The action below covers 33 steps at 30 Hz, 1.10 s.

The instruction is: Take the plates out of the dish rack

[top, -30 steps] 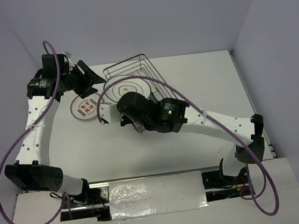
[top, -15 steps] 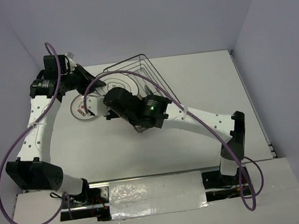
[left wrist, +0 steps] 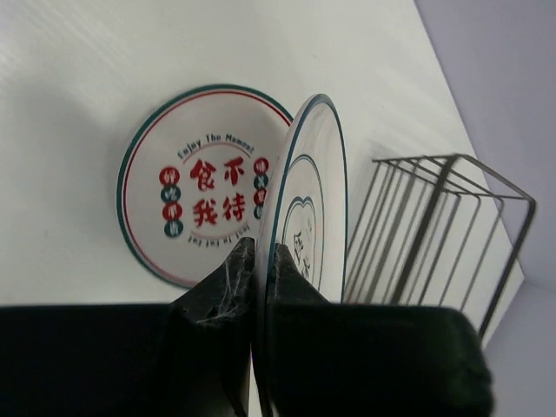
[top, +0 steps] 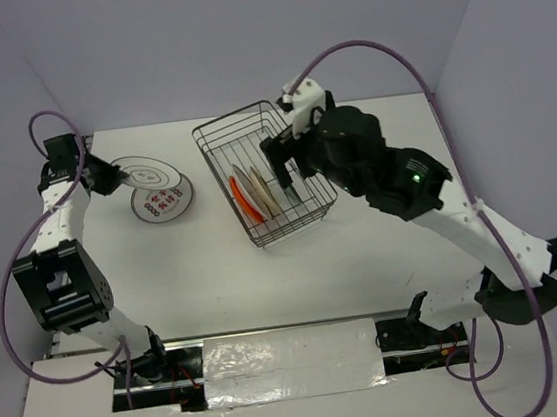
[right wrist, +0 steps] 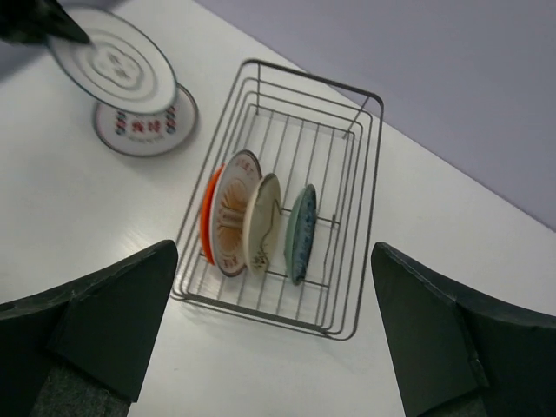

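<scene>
My left gripper [left wrist: 261, 258] is shut on the lower rim of a white plate [left wrist: 308, 200] with dark rings, holding it tilted over a white plate with red characters [left wrist: 195, 182] that lies flat on the table. From above, the held plate [top: 143, 170] hangs just above the flat one [top: 162, 204], left of the dish rack [top: 291, 229]. The rack [right wrist: 365, 217] holds several plates on edge: an orange-red one [right wrist: 207, 217], a white one with an orange pattern [right wrist: 230, 213], a cream one [right wrist: 265, 221] and a blue-green one [right wrist: 301, 230]. My right gripper [right wrist: 274, 252] hovers open above them, holding nothing.
Purple walls close in the white table on the left, back and right. The rack's near corner [left wrist: 425, 226] stands just right of the held plate. The right arm [top: 395, 170] reaches over the table's right half, with a purple cable looping above it.
The right gripper let go of the white plate, opened wide and swung right to above the rack. The left gripper shut on that plate and drew it left over the flat plate.
</scene>
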Each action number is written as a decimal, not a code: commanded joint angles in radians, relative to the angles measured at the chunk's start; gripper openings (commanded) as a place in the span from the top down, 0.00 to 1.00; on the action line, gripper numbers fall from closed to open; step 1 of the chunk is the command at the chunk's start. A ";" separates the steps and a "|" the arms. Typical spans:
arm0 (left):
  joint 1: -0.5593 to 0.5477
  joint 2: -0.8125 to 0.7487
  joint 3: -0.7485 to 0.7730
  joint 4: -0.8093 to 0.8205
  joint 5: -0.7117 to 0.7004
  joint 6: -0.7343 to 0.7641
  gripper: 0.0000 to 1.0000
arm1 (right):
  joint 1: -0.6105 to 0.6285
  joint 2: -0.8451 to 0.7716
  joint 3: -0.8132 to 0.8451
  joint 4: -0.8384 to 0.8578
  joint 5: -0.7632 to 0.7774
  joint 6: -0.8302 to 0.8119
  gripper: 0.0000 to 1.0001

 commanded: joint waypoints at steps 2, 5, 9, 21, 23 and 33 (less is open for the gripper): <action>-0.010 0.147 0.003 0.242 0.032 -0.017 0.96 | -0.027 -0.075 -0.091 -0.030 -0.104 0.178 0.00; -0.013 0.207 0.019 0.248 0.020 -0.006 0.93 | -0.048 -0.069 -0.119 -0.047 -0.124 0.228 0.00; -0.013 0.239 0.019 0.207 -0.028 0.017 0.46 | -0.048 0.085 -0.067 -0.135 -0.127 0.309 0.00; -0.031 0.218 0.106 -0.295 -0.203 0.108 0.01 | -0.051 0.676 0.530 -0.415 -0.084 0.410 0.06; -0.038 0.193 0.126 -0.321 -0.211 0.162 0.00 | -0.050 0.730 0.559 -0.404 -0.061 0.406 0.23; -0.071 -0.074 0.108 -0.435 -0.148 0.251 0.00 | -0.082 0.773 0.415 -0.301 -0.070 0.395 0.62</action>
